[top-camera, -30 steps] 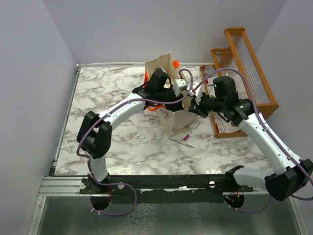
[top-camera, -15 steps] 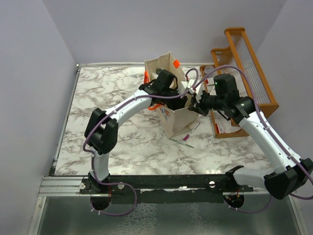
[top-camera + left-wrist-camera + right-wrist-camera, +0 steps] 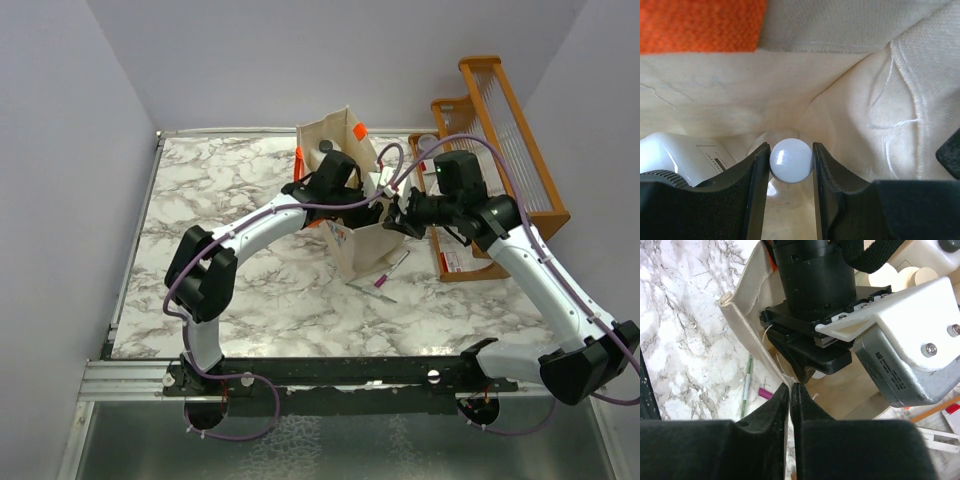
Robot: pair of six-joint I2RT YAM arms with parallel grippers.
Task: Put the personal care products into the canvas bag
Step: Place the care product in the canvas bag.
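Observation:
The canvas bag (image 3: 338,135) stands upright at the middle back of the marble table, beige with orange handles (image 3: 700,25). My left gripper (image 3: 790,148) is down inside it, shut on the pale round cap (image 3: 791,164) of a small bottle whose body hangs below the fingers. Another of the personal care products, a white bottle (image 3: 687,155), lies on the bag's floor to the left. My right gripper (image 3: 790,386) is shut on the bag's near rim (image 3: 747,325), just below the left gripper's fingers (image 3: 812,362). Two cream caps (image 3: 900,277) show beyond the left wrist.
An orange wooden slatted rack (image 3: 500,150) stands right of the bag, close behind the right arm. A green pen (image 3: 746,387) and a pink marker (image 3: 385,278) lie on the table in front of the bag. Both arms crowd the bag's mouth.
The left wrist has shifted slightly right and lower into the bag with the bottle. The right gripper has stayed pinched on the rim.

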